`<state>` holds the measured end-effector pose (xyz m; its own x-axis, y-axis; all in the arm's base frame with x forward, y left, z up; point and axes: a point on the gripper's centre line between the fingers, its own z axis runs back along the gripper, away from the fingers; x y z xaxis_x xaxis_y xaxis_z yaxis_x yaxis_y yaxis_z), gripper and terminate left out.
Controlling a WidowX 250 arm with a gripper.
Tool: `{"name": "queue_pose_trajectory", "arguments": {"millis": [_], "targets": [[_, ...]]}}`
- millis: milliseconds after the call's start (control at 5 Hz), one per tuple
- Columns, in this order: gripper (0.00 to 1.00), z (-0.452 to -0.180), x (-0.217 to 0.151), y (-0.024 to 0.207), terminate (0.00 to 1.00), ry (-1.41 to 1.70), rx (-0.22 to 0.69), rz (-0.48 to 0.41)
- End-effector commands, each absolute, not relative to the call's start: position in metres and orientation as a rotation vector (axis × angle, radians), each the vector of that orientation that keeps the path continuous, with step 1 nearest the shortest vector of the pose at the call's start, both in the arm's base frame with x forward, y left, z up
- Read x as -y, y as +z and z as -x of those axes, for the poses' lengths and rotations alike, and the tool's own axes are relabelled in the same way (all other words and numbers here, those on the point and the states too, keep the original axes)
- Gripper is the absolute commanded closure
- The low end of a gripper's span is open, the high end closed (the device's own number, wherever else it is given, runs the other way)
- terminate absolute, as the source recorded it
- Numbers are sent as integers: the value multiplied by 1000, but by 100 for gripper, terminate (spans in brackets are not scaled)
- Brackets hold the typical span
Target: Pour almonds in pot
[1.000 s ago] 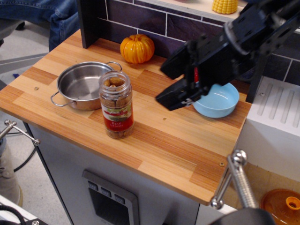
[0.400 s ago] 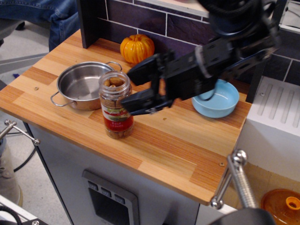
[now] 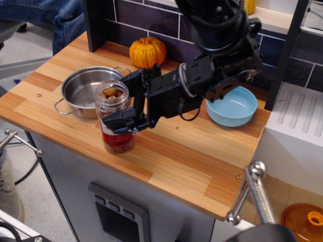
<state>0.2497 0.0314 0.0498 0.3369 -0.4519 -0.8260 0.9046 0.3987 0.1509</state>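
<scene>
A black robot arm reaches in from the far right across a wooden worktop (image 3: 192, 161), its end effector (image 3: 123, 103) set around a clear jar (image 3: 114, 118) of almonds (image 3: 110, 93) — one finger passing behind the jar, the other across its front; whether the grip is fully tight cannot be told. The open-topped jar stands near the worktop's front edge, tilted slightly, just in front of a shiny steel pot (image 3: 87, 91) with loop handles. A small orange pumpkin (image 3: 147, 51) sits by the far tiled wall — a light blue bowl (image 3: 233, 107) to the right.
</scene>
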Motion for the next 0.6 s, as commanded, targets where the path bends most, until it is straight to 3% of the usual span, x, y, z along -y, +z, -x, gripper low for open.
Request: {"name": "queue_pose_trajectory", "arguments": {"millis": [0, 200, 400], "targets": [[0, -239, -53, 57, 0, -976, -763, -737], [0, -243, -56, 60, 0, -972, -691, -728], [100, -254, -43, 65, 0, -1014, -544, -592]]}}
